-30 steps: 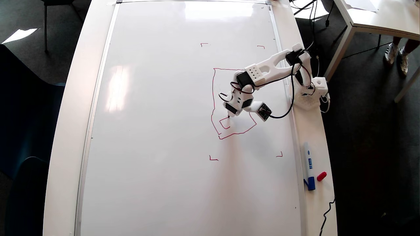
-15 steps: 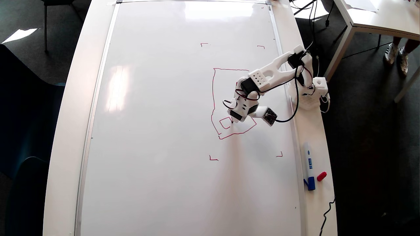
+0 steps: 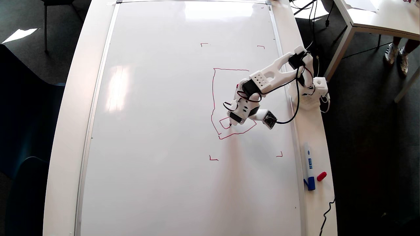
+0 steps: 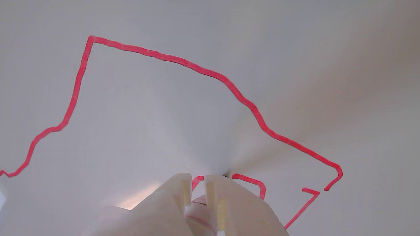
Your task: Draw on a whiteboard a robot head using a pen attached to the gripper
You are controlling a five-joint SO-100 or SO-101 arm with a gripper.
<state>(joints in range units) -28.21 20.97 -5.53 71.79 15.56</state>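
White hand clamping pen over robot head, blue-capped marker, red cap beside whiteboard.

The pincer holds the pen tip on the whiteboard, beside a small red square.

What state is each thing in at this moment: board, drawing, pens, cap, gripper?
whiteboard: flat on the table, mostly blank.
robot head: unfinished; outline plus one small square.
pen: clamped between the fingers, tip at the small square.
gripper: shut on the pen, low over the board.
blue-capped marker: capped, lying off the board.
red cap: loose beside that marker.
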